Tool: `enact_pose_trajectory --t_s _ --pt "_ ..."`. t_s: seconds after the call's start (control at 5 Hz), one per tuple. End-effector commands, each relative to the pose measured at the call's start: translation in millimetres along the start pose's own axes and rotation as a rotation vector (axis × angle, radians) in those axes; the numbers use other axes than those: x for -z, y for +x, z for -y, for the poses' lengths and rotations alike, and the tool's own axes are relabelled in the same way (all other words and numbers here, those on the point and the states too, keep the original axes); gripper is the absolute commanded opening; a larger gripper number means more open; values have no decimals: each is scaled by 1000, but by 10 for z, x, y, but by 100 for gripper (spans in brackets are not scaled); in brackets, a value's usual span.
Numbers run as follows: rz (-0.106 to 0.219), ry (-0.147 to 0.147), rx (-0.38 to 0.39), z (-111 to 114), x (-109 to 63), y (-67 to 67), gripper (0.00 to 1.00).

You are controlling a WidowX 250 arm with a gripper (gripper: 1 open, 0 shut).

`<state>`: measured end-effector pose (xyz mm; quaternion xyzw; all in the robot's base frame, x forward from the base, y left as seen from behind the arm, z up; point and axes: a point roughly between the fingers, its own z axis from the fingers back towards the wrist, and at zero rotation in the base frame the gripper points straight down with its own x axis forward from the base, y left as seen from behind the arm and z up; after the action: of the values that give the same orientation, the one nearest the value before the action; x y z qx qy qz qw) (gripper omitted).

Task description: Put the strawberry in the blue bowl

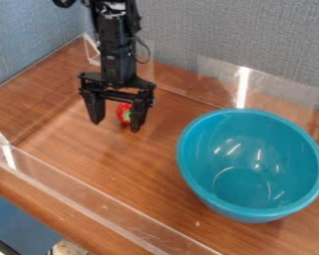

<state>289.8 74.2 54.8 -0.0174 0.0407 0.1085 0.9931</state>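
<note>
The strawberry (124, 114), small and red, lies on the wooden table between my gripper's fingers, close to the right one. My gripper (117, 110) points straight down over it with its black fingers (93, 108) spread wide, so it is open and not clamped on the fruit. The blue bowl (202, 159), large, teal and glossy, stands empty at the right front of the table, well apart from the gripper. The arm rises behind the gripper toward the top of the view.
Low clear plastic walls (242, 80) run along the table's (69, 149) back, left and front edges. A grey-blue fabric wall stands behind. Bare wood lies between the gripper and the bowl.
</note>
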Motion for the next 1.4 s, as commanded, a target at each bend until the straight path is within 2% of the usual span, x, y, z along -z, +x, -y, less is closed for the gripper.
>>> enact_pose_trajectory --t_s 0.0,0.2,0.4,0.6,0.8,1.0,1.2 --pt "73 -8 -25 -27 -97 23 100" --pt "84 -28 -39 2 -62 -36 100" --pt "103 -40 -78 -59 -214 -59 100" --pt "120 -65 -122 -84 -370 -70 100" --pt "124 -76 -109 9 -348 -135 100" --pt "126 -74 -99 69 -276 -144 100" --pt "129 -71 -60 114 -254 -18 100"
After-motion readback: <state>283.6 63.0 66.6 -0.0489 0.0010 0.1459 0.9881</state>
